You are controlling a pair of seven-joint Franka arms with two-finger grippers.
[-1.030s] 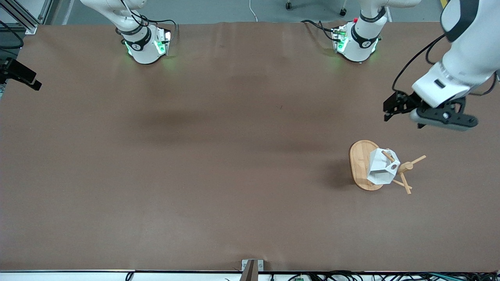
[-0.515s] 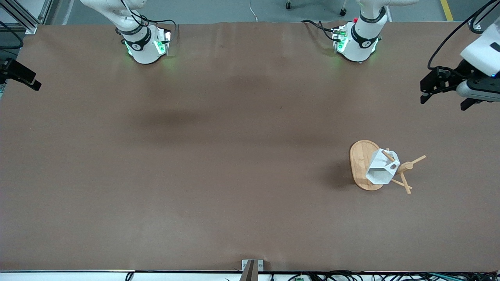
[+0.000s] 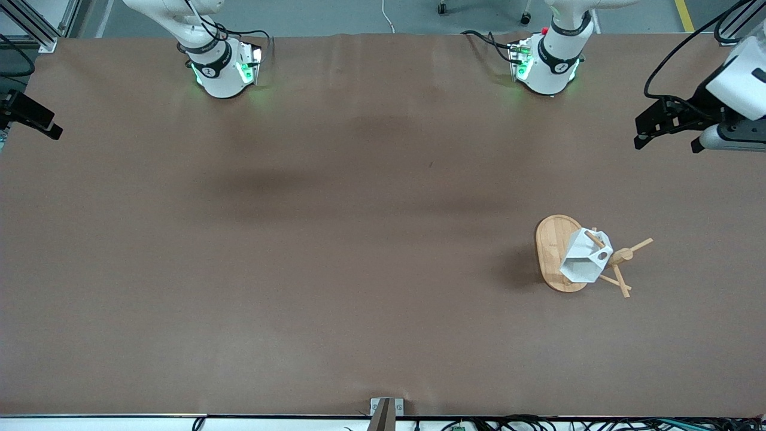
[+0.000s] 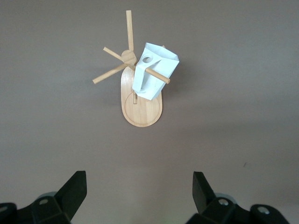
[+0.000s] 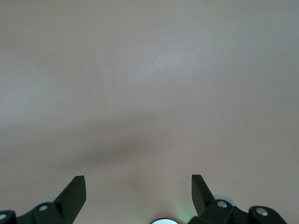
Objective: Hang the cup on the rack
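Observation:
The white faceted cup [image 3: 581,263] hangs on a peg of the bamboo rack [image 3: 549,251], with the peg through the hole in its side piece. The rack stands toward the left arm's end of the table. The left wrist view shows the cup [image 4: 154,77] on the rack [image 4: 140,114] well apart from my left gripper [image 4: 139,186]. That left gripper [image 3: 643,134] is open and empty, in the air over bare table at the left arm's end. My right gripper [image 5: 138,186] is open and empty over bare table; the front view shows it at its left edge.
The brown table [image 3: 335,239] spreads wide around the rack. Both arm bases [image 3: 547,63] stand along the table edge farthest from the front camera. My black right gripper hangs at the right arm's end.
My left gripper, open throughout, has pulled away from above the rack toward the left arm's end of the table. The cup has shifted slightly on its peg. The right arm waits.

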